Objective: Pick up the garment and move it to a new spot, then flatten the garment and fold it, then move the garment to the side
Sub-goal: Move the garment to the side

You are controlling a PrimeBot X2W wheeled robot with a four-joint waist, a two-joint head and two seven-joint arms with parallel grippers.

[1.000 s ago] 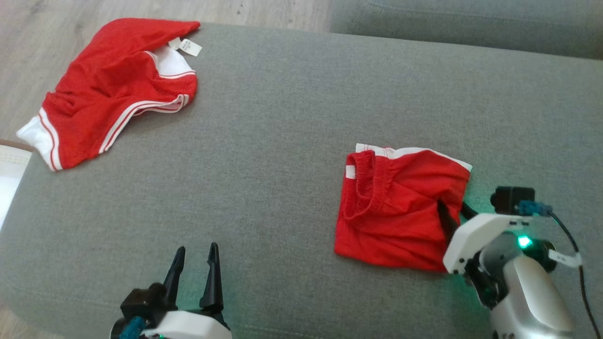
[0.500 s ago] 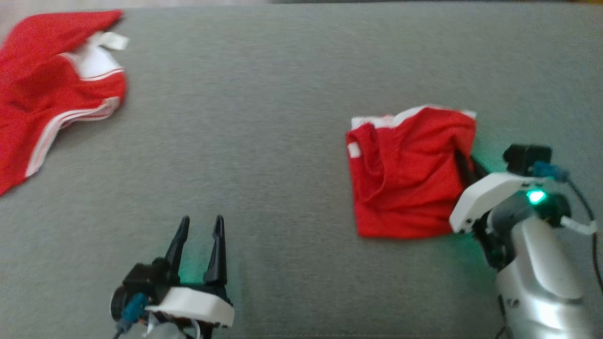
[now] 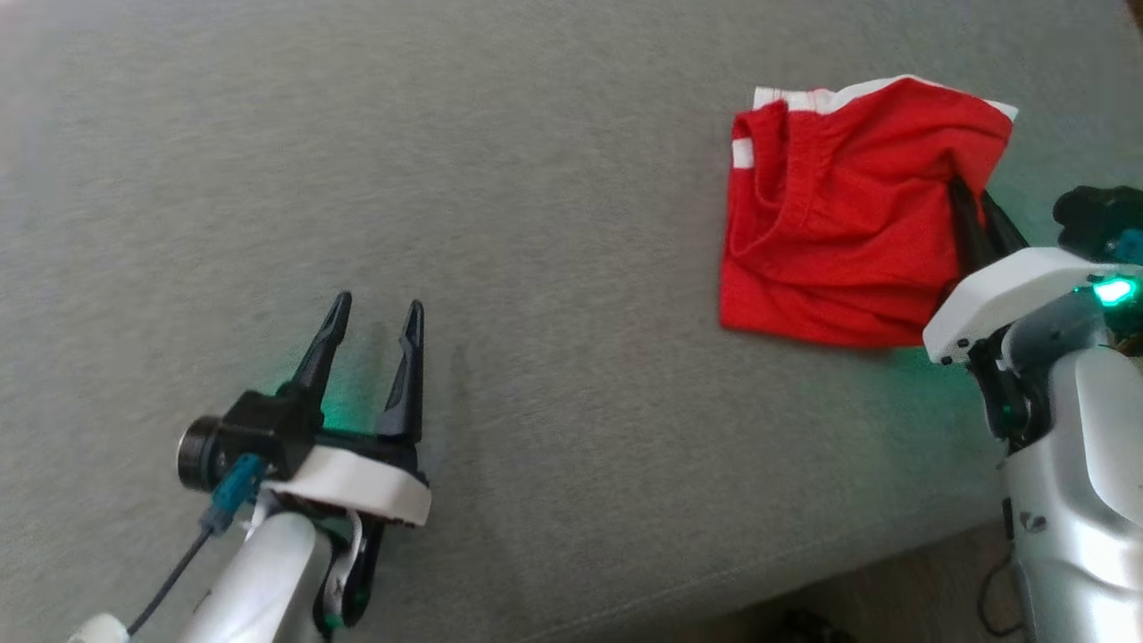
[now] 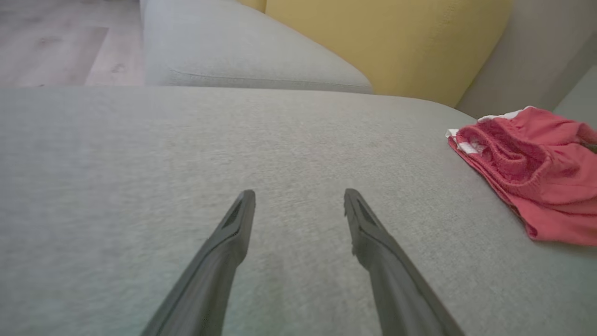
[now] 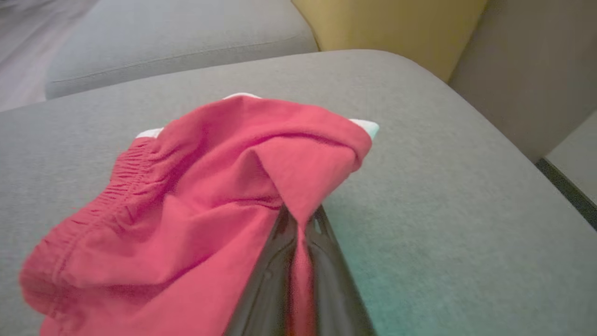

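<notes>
In the upper right of the head view, the red garment (image 3: 830, 223) lies folded on the grey sofa seat (image 3: 536, 179), with a white band along its top edge. The right claw (image 3: 975, 210) comes in from the right edge of the frame. Its two dark fingers stand close together at the right border of the garment, where the cloth rises into a small peak.

The right wrist view makes the grip plain. A fold of the garment (image 5: 196, 186) runs down between the fingers of the right claw (image 5: 298, 224), which are closed tight upon it. The rest of the cloth spreads toward the left of that frame, with the gathered waistband at the lower left.

In the lower left of the head view, the left claw (image 3: 379, 305) has its fingers spread wide and holds nothing. It is well apart from the garment. The left wrist view shows bare grey fabric between the fingers of the left claw (image 4: 299, 193) and the garment (image 4: 536, 168) at the right edge. It shows also a second grey cushion (image 4: 233, 46), a yellow backrest (image 4: 382, 37) and pale wooden floor (image 4: 56, 42) at the top.
</notes>
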